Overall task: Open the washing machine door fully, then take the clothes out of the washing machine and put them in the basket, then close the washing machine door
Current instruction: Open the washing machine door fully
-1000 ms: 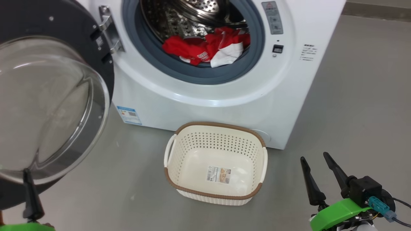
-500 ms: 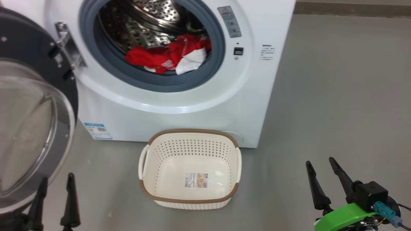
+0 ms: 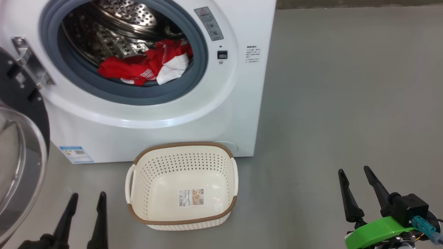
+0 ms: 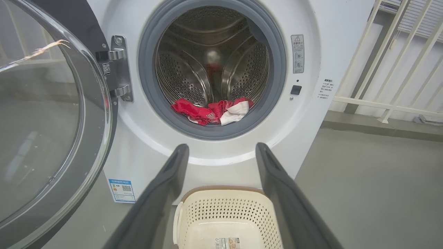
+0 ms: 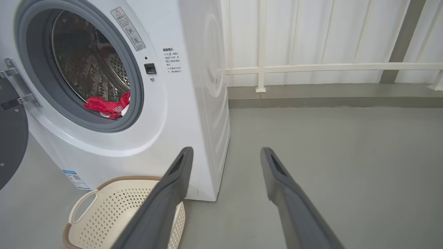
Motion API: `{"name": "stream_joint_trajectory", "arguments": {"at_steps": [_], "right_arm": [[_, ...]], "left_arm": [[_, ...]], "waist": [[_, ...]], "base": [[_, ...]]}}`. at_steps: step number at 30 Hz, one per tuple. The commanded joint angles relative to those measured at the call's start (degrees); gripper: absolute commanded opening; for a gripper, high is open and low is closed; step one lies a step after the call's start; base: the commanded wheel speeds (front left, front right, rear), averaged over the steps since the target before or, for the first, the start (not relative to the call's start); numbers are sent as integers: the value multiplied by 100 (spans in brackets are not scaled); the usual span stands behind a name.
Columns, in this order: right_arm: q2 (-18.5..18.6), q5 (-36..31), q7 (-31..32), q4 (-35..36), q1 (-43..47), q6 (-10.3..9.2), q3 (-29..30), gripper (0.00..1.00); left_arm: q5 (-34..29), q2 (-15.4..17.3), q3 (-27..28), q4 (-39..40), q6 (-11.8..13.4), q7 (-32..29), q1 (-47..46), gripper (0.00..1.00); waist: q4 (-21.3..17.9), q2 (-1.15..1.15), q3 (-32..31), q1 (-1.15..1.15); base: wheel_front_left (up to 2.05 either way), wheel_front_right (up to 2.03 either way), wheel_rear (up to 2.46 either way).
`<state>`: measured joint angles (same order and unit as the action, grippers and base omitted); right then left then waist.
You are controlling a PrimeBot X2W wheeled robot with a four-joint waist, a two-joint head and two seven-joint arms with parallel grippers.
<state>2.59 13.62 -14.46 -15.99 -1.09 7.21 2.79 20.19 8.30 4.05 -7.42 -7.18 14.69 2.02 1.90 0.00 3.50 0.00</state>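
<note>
Standing wide, the washing machine door (image 3: 24,162) clears the basket (image 3: 183,144) — left gripper (image 3: 88,195) and right gripper (image 3: 353,169) both spread, empty.

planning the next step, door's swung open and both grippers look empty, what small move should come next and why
Probably ease the left gripper forward toward the red jersey lying at the front of the drum. The washing machine door stands swung wide, the basket holds no clothes, and that gripper is open with the jersey straight ahead in the left wrist view.
</note>
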Motion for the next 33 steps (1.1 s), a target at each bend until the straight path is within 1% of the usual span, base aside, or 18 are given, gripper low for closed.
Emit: {"name": "stream_joint_trajectory", "arguments": {"at_steps": [1, 8, 14, 33], "right_arm": [[35, 18, -54, 177, -12, 28, -101, 100], [33, 10, -54, 243, -5, 28, -59, 100], [32, 14, -54, 292, 26, 28, -5, 100], [30, 69, -54, 314, 28, 28, 22, 100]], "left_arm": [[53, 123, 125, 186, -31, 31, -44, 100], [70, 89, -39, 266, -31, 31, -30, 100], [70, 69, -112, 271, -31, 31, -92, 100], [103, 221, -237, 304, -31, 31, -190, 100]], "waist": [[-148, 0, 41, 0], [-397, 0, 103, 0], [-485, 0, 139, 0], [-424, 0, 164, 0]], "base": [[0, 0, 0], [0, 0, 0], [0, 0, 0], [0, 0, 0]]}}
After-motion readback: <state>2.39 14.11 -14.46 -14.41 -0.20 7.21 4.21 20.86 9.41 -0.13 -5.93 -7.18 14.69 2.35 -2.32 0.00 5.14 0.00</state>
